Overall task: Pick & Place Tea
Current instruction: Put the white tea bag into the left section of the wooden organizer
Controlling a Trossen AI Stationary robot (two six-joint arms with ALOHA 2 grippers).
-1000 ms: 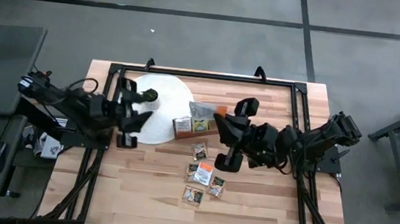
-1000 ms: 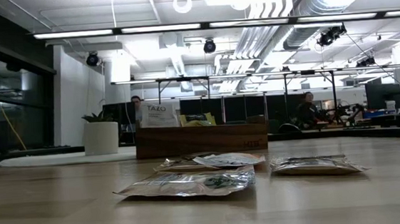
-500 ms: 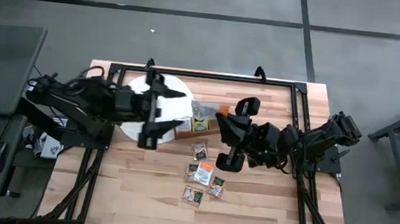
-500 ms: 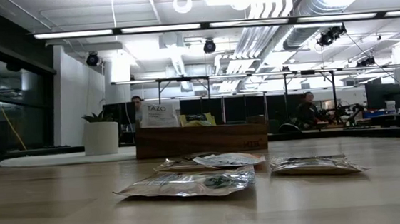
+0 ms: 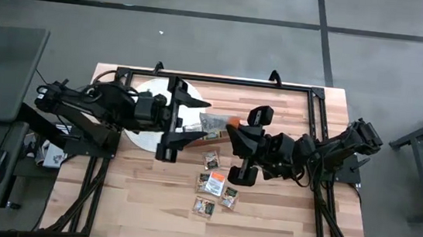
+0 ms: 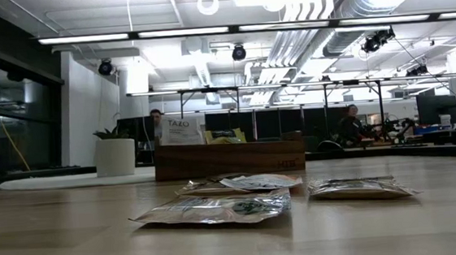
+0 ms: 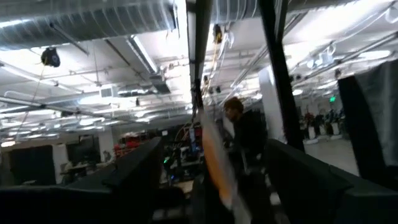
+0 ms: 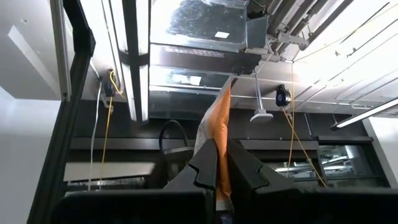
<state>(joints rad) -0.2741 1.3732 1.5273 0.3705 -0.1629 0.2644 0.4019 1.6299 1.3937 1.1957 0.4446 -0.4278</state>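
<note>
Above box (image 5: 204,132): right claw (image 8: 217,163) pinching orange sachet (image 8: 219,134); left claw (image 5: 189,120) spread wide, empty.

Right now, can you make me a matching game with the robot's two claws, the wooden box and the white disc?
Things:
1. left gripper
2. right gripper
3. wooden box
4. white disc

States:
A. round, partly under the left arm
B. shut on an orange sachet
C. wide open, holding nothing
D. standing behind the loose sachets

Pairs: 1-C, 2-B, 3-D, 4-A
</note>
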